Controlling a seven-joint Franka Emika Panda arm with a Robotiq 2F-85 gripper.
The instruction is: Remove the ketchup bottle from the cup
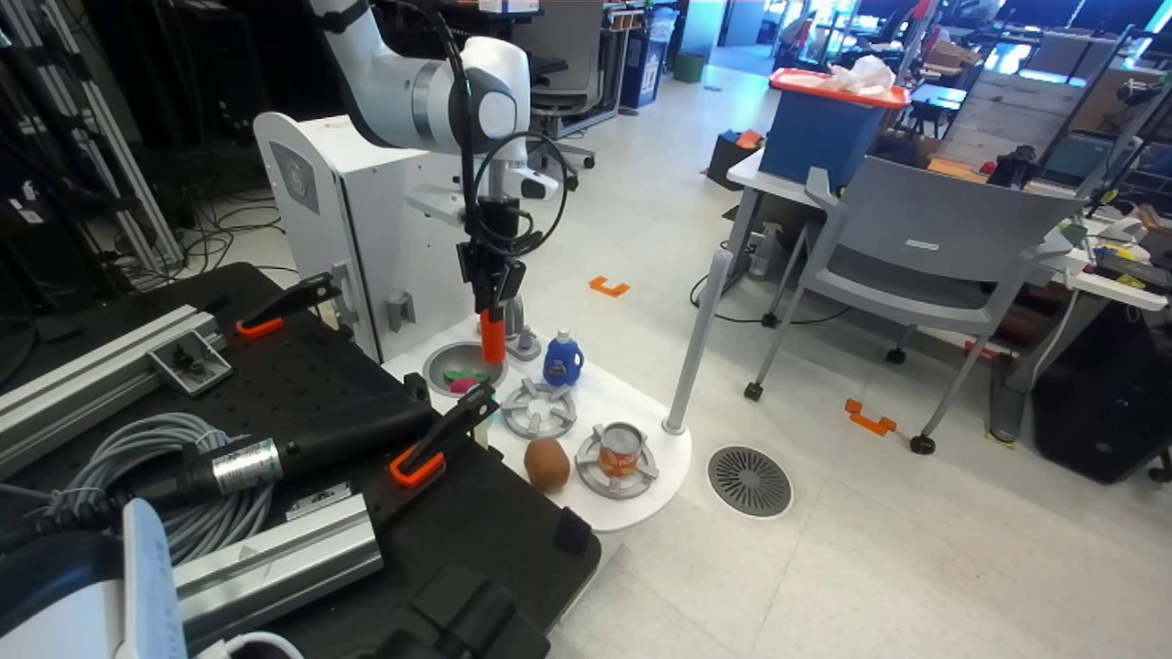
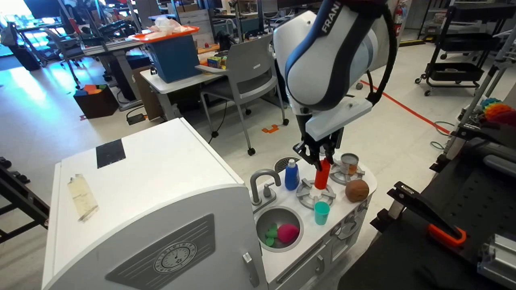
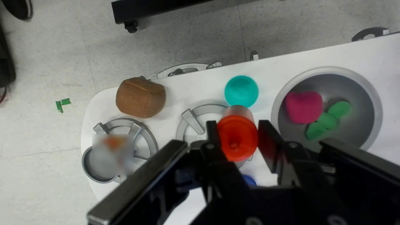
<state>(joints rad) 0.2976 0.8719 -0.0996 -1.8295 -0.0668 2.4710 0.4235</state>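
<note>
The ketchup bottle is a slim red cylinder, in an exterior view point(image 1: 493, 340), in an exterior view point(image 2: 322, 177) and in the wrist view point(image 3: 237, 140). My gripper, in both exterior views point(image 1: 492, 307) point(image 2: 324, 162) and in the wrist view point(image 3: 238, 125), is shut on its top end. The bottle hangs about upright above the white counter, apart from the cup. The cup is teal and stands upright on the counter point(image 2: 321, 213), beside the bottle in the wrist view point(image 3: 241, 90). Its inside looks empty there. A black clamp mostly hides the cup in an exterior view.
A sink point(image 2: 300, 237) holds a pink and green toy. A grey faucet point(image 2: 264, 173) and blue jug point(image 2: 291, 177) stand behind. Two burner rings point(image 1: 538, 410) lie on the counter. A can point(image 1: 620, 450) stands on the far ring, with a brown ball point(image 1: 548, 465) beside it.
</note>
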